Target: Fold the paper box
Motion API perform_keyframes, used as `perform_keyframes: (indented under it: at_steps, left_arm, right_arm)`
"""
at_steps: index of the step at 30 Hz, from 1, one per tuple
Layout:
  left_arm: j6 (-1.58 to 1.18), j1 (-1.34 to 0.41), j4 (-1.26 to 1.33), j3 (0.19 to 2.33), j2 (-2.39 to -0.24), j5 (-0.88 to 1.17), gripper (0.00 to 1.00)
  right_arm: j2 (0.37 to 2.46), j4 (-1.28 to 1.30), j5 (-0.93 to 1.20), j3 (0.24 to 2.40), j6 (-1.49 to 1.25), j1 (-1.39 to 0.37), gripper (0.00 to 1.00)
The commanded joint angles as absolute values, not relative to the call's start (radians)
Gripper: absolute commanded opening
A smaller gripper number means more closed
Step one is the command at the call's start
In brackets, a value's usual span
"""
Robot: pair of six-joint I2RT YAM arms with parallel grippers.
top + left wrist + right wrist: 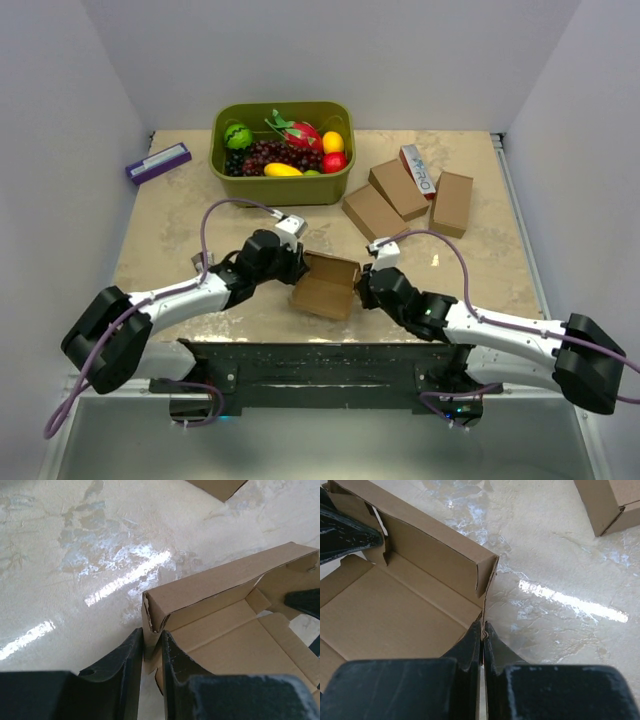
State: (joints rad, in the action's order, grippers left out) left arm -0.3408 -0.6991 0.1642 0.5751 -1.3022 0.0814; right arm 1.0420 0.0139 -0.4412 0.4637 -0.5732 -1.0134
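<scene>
The paper box [327,283] is a plain brown cardboard carton, half-formed and open-topped, lying at the near middle of the table between both arms. My left gripper [297,262] holds its left end: in the left wrist view the fingers [131,652] pinch a folded wall of the paper box [220,605] near the corner. My right gripper [364,287] is at its right side. In the right wrist view the fingertips [483,630] are shut on the thin edge of the paper box [405,600] wall. The left finger tip shows at top left there.
A green basket [282,187] of toy fruit stands at the back. Three folded brown boxes [400,198] and a white-and-red carton [420,168] lie at back right. A purple-and-white box [158,162] lies at back left. The dark base rail [320,370] runs along the near edge.
</scene>
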Motion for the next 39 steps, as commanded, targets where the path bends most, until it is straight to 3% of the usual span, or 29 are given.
perform_keyframes:
  at_steps: [1, 12, 18, 19, 23, 31, 39]
  left_arm:
    - [-0.357, -0.733, 0.219, 0.624, -1.319, 0.009, 0.0]
    - [-0.301, -0.776, 0.336, 0.491, -1.286, -0.137, 0.0]
    - [-0.262, -0.793, 0.58, 0.336, -1.267, -0.109, 0.0]
    - [-0.258, -0.795, 0.639, 0.318, -1.269, -0.109, 0.0]
    - [-0.233, -0.802, 0.744, 0.264, -1.288, -0.115, 0.0]
    - [-0.213, -0.887, 0.828, 0.242, -1.345, -0.265, 0.0]
    - [-0.271, -0.949, 0.871, 0.245, -1.422, -0.42, 0.0]
  right_arm:
    - [1.069, -0.041, -0.508, 0.54, -0.632, -1.084, 0.0]
    - [1.088, -0.037, -0.567, 0.552, -0.672, -1.132, 0.03]
    - [1.071, 0.087, -0.658, 0.549, -0.837, -1.132, 0.41]
    - [1.043, 0.118, -0.666, 0.548, -0.877, -1.134, 0.52]
    - [0.962, 0.114, -0.675, 0.523, -0.956, -1.132, 0.72]
    - [0.959, -0.258, -0.457, 0.43, -1.208, -1.132, 0.77]
    - [1.138, -0.491, -0.443, 0.368, -1.462, -1.132, 0.75]
